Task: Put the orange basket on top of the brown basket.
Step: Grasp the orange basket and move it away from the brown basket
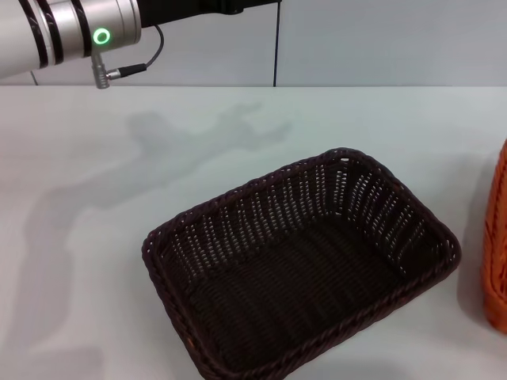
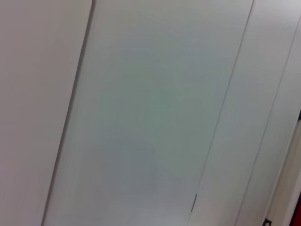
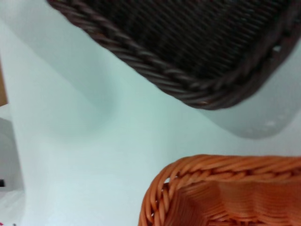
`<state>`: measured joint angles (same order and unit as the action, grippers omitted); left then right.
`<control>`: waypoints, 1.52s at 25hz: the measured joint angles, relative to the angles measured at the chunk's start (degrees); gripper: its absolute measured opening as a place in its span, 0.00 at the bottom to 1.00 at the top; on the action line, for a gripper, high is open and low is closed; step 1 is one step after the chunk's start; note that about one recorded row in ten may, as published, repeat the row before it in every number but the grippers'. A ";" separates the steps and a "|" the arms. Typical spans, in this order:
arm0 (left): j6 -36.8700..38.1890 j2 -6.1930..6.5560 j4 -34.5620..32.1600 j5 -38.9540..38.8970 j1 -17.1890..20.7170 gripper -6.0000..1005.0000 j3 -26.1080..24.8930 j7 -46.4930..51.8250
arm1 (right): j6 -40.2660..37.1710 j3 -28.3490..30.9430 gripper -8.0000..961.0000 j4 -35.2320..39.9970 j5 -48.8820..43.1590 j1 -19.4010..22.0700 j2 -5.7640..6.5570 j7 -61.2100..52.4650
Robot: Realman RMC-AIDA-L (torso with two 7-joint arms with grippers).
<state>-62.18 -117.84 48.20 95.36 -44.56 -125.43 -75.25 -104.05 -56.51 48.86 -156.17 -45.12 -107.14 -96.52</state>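
Note:
The brown basket (image 1: 305, 265) sits empty on the white table in the middle of the head view, turned at an angle. The orange basket (image 1: 497, 253) stands to its right, mostly cut off by the frame edge. The right wrist view looks down on a corner of the orange basket's braided rim (image 3: 221, 188) with the brown basket's rim (image 3: 178, 70) a short gap away. Neither gripper shows. The left arm's silver forearm (image 1: 63, 36) with a green light is raised at the top left.
The white table (image 1: 119, 237) stretches to the left and behind the baskets, with the arm's shadow on it. A pale wall with a dark seam (image 1: 276, 43) stands behind. The left wrist view shows only pale wall panels (image 2: 150, 113).

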 joint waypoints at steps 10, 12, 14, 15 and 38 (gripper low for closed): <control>1.94 0.31 -0.68 0.18 -0.53 0.86 -0.06 -0.36 | -7.34 -0.67 0.59 1.69 0.25 -0.90 -3.30 1.18; 2.14 0.31 -0.69 0.21 -0.56 0.86 -0.08 -0.38 | -9.98 -0.81 0.59 2.65 0.59 -1.01 -4.08 1.20; 2.46 0.33 -0.68 0.36 -0.57 0.86 -0.25 -0.44 | -12.83 -0.74 0.59 3.05 1.52 -1.19 -4.73 1.47; 2.46 0.33 -0.69 0.39 -0.57 0.86 -0.30 -0.45 | -14.02 -0.61 0.59 3.08 2.10 -1.28 -4.96 1.70; 2.49 0.22 -0.73 0.12 0.28 0.86 -0.44 -0.60 | -3.37 20.30 0.57 16.54 -1.34 -1.15 4.63 -0.04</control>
<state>-59.69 -117.62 47.47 95.47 -44.27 -125.87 -75.85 -107.41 -36.21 65.40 -157.51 -46.27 -102.51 -96.56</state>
